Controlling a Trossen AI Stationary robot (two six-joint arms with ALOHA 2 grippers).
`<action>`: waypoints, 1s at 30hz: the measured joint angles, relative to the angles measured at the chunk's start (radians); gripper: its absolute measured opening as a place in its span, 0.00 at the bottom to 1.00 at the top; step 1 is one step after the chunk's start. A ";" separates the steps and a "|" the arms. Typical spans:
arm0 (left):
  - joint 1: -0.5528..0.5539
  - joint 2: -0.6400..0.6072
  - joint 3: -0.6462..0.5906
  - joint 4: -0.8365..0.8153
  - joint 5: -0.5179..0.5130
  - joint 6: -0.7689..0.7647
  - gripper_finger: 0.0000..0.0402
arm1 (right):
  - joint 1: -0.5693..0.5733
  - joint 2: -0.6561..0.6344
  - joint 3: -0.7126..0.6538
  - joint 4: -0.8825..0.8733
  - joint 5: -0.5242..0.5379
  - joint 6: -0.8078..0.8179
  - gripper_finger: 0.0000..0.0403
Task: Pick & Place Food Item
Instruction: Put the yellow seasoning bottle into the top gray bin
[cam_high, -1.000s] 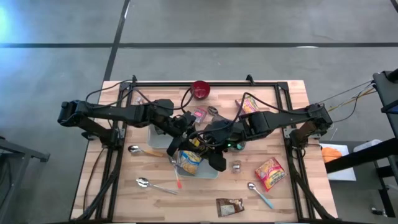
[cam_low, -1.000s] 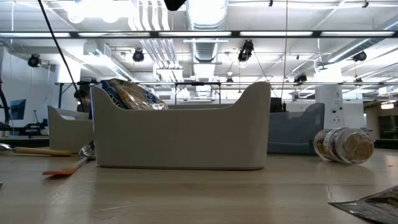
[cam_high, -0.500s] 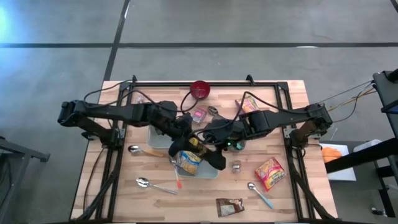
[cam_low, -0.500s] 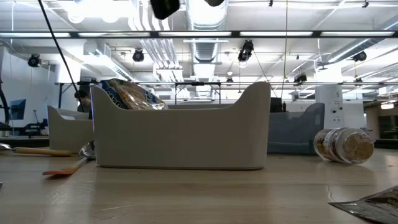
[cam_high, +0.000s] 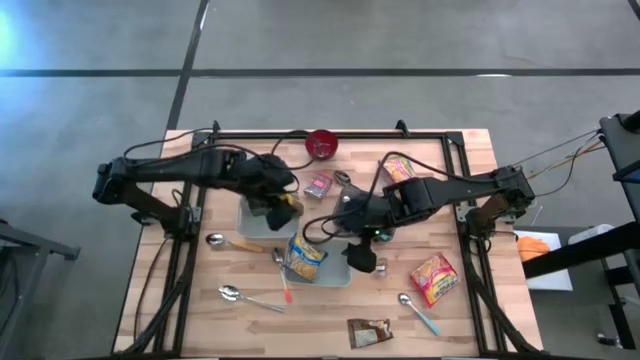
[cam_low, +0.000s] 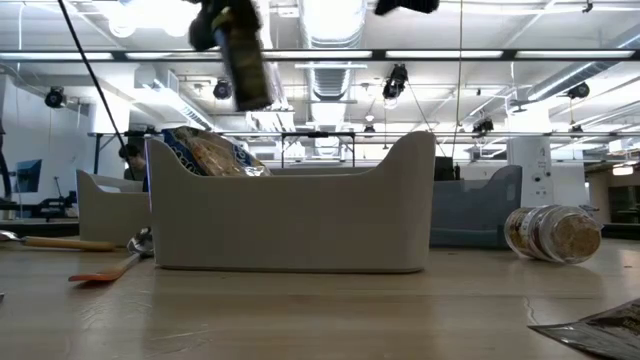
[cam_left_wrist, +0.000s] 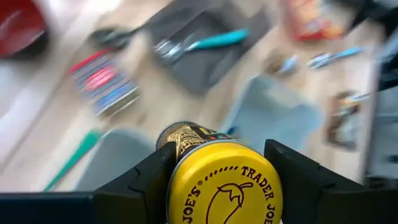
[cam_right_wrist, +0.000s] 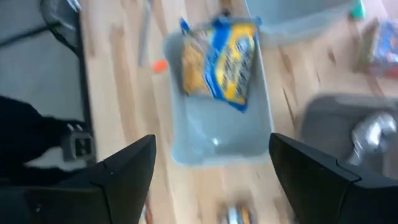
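My left gripper (cam_left_wrist: 221, 177) clamped the yellow-lidded jar (cam_left_wrist: 217, 180) just below its cap, aloft over the grey bin (cam_high: 258, 222) — rigid, likely glass, weighty and slick, so breakable. My right gripper (cam_right_wrist: 211, 168) hung empty, fingers spread.

A jar (cam_left_wrist: 221, 186) with a yellow lid printed in black lettering. A blue and yellow snack bag (cam_right_wrist: 221, 59) in a pale grey bin (cam_right_wrist: 217, 134). A red bowl (cam_high: 321, 144) on light wood table (cam_high: 455, 315).
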 joint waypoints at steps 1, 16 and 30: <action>0.012 0.000 -0.003 -0.027 -0.008 0.000 0.52 | 0.000 0.000 0.000 -0.022 0.013 0.012 0.77; 0.126 -0.005 -0.205 -0.065 0.011 0.040 0.52 | 0.084 -0.169 -0.003 -0.091 0.342 0.037 0.77; 0.075 -0.031 -0.226 -0.111 0.035 0.073 0.52 | 0.088 -0.262 -0.028 -0.097 0.387 0.041 0.77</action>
